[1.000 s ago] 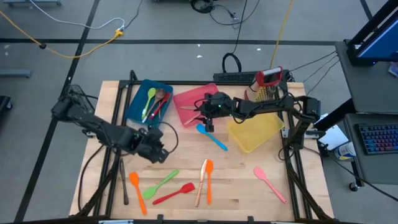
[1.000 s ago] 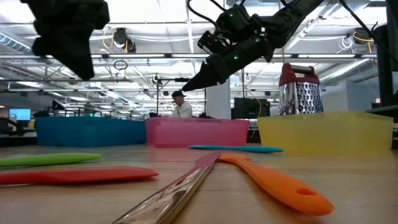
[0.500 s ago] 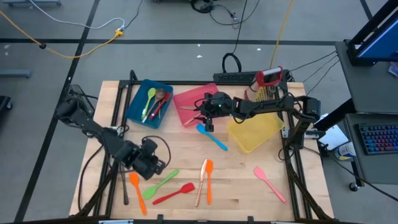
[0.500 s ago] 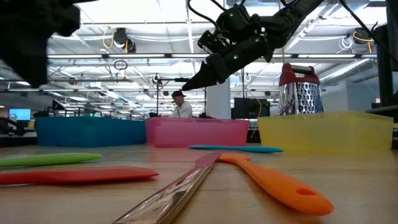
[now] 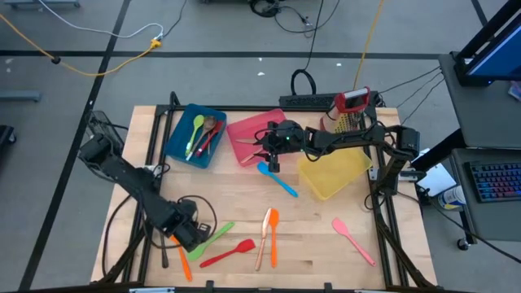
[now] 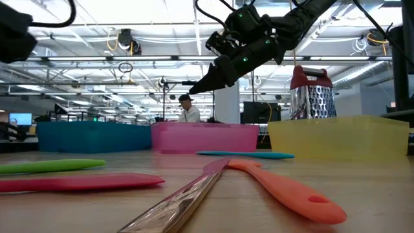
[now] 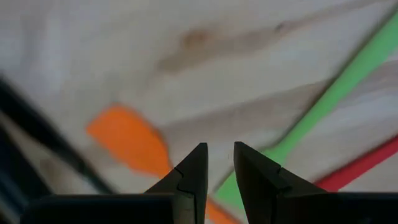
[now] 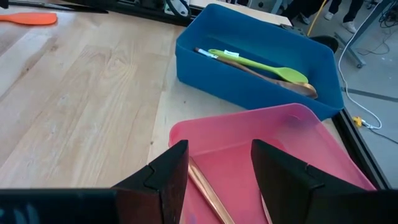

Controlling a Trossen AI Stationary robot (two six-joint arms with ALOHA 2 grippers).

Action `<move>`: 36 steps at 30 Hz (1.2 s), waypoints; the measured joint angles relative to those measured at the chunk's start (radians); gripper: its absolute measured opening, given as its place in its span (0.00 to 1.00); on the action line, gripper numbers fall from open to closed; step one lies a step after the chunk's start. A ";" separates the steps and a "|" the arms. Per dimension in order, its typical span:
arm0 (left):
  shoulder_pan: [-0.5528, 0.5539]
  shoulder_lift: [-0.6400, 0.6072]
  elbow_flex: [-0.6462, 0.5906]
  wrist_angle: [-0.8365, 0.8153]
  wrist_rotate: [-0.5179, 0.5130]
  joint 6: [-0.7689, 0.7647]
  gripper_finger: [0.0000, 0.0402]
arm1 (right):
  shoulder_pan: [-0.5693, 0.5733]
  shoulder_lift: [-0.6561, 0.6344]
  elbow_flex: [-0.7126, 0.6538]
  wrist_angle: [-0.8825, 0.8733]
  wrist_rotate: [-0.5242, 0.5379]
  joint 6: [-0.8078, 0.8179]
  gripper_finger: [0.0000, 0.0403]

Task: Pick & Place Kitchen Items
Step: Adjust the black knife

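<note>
from above, the left end effector (image 5: 189,237) is hovering low over the orange spatula (image 5: 180,251) at the bench's (image 5: 326,244) near left, beside the green spoon (image 5: 213,238), while the right end effector (image 5: 272,159) is hanging partly open and empty over the pink bin (image 5: 244,130). in the left wrist view, its fingers (image 7: 194,177) are sitting narrowly parted on nothing, straddling the spatula's neck; it is looking light, with a floppy blade and a slick, slim handle, so mid-handle is probably the firmest hold.
</note>
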 joint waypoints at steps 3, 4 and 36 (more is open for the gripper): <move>-0.024 0.001 0.000 0.001 0.068 -0.079 0.20 | 0.000 0.000 0.000 0.000 0.000 0.000 0.42; -0.033 0.001 0.000 0.000 0.079 -0.109 0.20 | 0.000 0.000 0.000 0.000 0.000 0.000 0.42; -0.309 0.118 -0.001 -0.065 0.152 0.225 0.20 | 0.005 0.000 0.000 0.011 -0.001 0.000 0.42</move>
